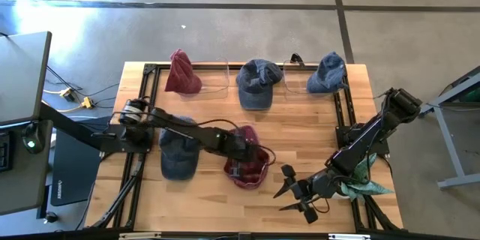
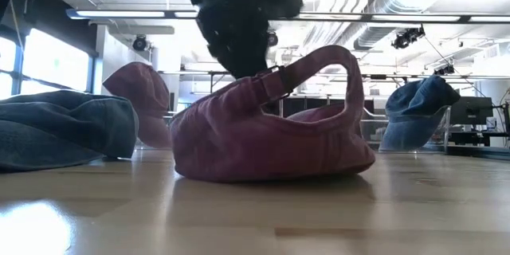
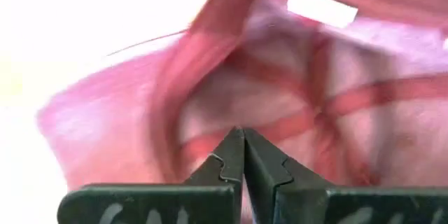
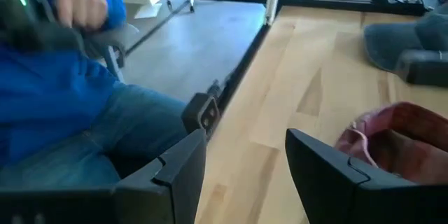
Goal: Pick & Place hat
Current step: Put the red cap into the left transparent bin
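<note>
A dark red hat lies upside down on its crown in the middle of the table, opening upward, its back strap arching up. My left gripper reaches over it from the table's left and is shut at its rim. My right gripper hovers open near the table's near edge, right of the red hat and touching nothing. In the right wrist view the red hat lies beyond the open fingers. My left gripper comes down slanting from above and from the table's left onto the red hat's upturned rim. The shut fingers are empty, moving over the hat without gripping it. The hat's crown rests on the table.
A blue denim hat lies left of the red one, under my left arm. At the far edge three hats sit, only the outer two at clear stands: red, blue, blue. A green cloth lies by the right arm. A person in blue sits beyond the near edge.
</note>
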Tool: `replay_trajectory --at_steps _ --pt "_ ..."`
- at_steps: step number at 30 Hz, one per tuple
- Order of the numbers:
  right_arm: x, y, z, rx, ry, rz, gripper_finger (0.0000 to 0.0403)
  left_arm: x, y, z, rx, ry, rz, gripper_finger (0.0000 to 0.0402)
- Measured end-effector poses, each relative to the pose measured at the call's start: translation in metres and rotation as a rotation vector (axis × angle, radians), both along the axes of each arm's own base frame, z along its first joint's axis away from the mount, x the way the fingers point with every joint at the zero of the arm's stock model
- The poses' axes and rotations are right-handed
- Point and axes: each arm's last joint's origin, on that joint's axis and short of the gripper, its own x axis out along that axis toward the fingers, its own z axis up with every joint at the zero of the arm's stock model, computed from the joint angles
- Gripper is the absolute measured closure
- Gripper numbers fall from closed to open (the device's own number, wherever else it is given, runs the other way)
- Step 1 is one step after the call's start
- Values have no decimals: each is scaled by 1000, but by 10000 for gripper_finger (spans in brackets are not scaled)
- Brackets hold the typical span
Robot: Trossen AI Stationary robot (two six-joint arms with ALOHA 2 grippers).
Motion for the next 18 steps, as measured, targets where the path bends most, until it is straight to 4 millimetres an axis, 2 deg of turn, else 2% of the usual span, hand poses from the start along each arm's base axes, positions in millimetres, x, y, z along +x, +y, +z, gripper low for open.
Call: replay_trajectory --at_steps 5,9,13,18 --pt "0 -3 -3 -27 8 -103 210 -26 -6 12 162 61 134 401" --pt "2 -16 -9 -25 36 -405 210 -52 -5 20 213 96 251 401" --pt "13 -47 -18 40 82 -744 210 -74 -1 7 225 111 362 401" --pt "46 -104 -32 87 223 -849 203 -100 8 -11 229 97 501 401"
